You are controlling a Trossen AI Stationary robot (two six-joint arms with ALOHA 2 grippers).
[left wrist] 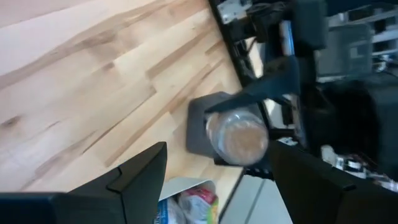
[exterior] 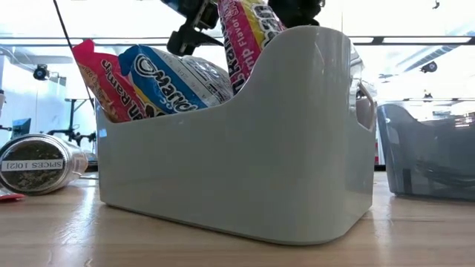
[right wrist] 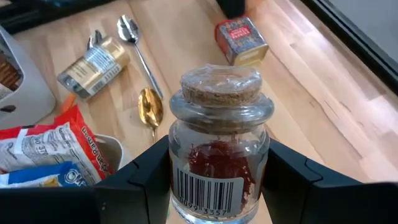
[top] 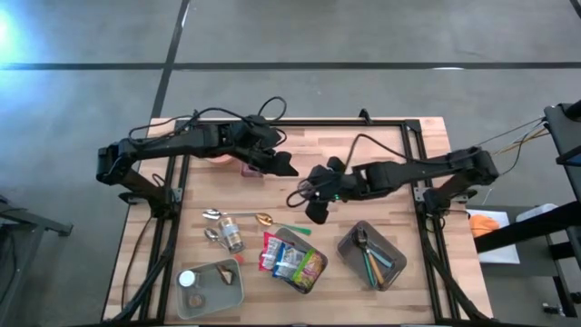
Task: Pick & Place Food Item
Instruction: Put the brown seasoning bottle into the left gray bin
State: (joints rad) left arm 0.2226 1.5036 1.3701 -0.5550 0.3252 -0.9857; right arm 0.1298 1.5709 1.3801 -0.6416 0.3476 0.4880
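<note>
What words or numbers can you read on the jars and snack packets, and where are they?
"10210 SPICES", printed upside down on the lying glass spice jar's label.
"Flavor" on the pink and yellow snack packet.
Barcode digits on the cork-topped glass jar in the right gripper: ending "3357", rest unclear.
Small red tin: too blurred.

1. The clear glass jar with a cork stopper (right wrist: pixel 217 149) was cut off at its base by the right wrist picture's edge, its barcode digits only partly legible.
2. In the low view, the pale grey plastic bin (exterior: pixel 245 170) hid the lower parts of the colourful snack packets (exterior: pixel 178 78) inside it.
3. The dark arm parts (exterior: pixel 197 26) above the bin ran off the low picture's top edge.
4. The small red tin (right wrist: pixel 240 40) bore lettering too small to read.
</note>
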